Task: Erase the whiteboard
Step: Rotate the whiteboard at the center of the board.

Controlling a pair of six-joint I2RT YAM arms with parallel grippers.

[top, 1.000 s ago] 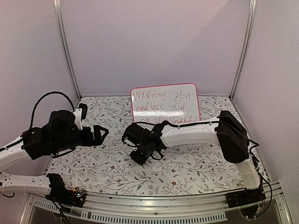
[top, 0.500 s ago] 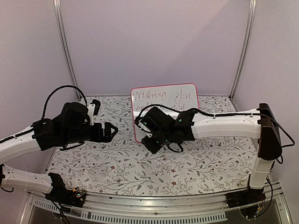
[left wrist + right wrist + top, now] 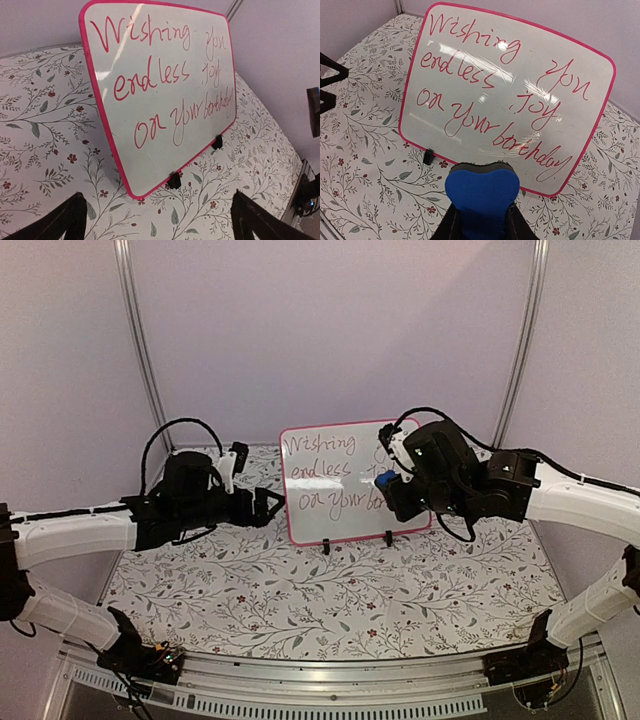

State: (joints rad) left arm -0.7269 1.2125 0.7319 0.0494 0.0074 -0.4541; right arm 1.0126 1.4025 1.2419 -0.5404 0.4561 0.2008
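1. At the left of the top view, the left arm's white, smooth shell ends in a black wrist with a looping black cable.
2. The left gripper (image 3: 273, 506) sits just left of the board's left edge. Its two dark, pointed fingers (image 3: 70, 220) stand spread wide at the bottom corners of the left wrist view. They hold nothing and touch nothing.
3. The table cover (image 3: 250, 610) is pale and matte, printed with grey leafy sprigs and small red flowers.
4. The whiteboard (image 3: 340, 485) stands at the centre of the top view, toward the back of the table and tilted backward. It is a glossy white rectangle with rounded corners and a thin pink-red frame. It carries red handwriting: "Wishing you endless joy on your birthday". Glare streaks cross its surface.
5. Two small black clip feet (image 3: 174, 180) grip the board's lower edge and rest on the cover.
6. The eraser (image 3: 481, 192) is a blue block with a rounded, slightly heart-shaped top and a dark felt layer facing the board. It lies over the board's right part in the top view. Whether it touches the board cannot be told.
7. The right gripper (image 3: 392, 490), black, has its fingers closed tight on the eraser's two sides.
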